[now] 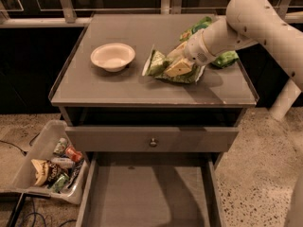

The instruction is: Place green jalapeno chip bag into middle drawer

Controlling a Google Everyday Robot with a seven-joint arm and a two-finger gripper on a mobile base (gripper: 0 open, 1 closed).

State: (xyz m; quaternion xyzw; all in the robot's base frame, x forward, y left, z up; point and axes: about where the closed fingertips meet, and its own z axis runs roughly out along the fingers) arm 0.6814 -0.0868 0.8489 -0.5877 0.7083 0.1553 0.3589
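Upper right, the gripper point(179, 66) meets the green jalapeno chip bag point(158, 64) on the tabletop point(118, 86); its hold cannot be told, and the label is unreadable.

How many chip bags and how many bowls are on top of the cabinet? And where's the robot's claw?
Chip bags: 2, the green jalapeno chip bag and a brighter green bag
Bowls: 1, a white bowl
Total: 3
The claw is down at the green jalapeno chip bag, right of the white bowl.
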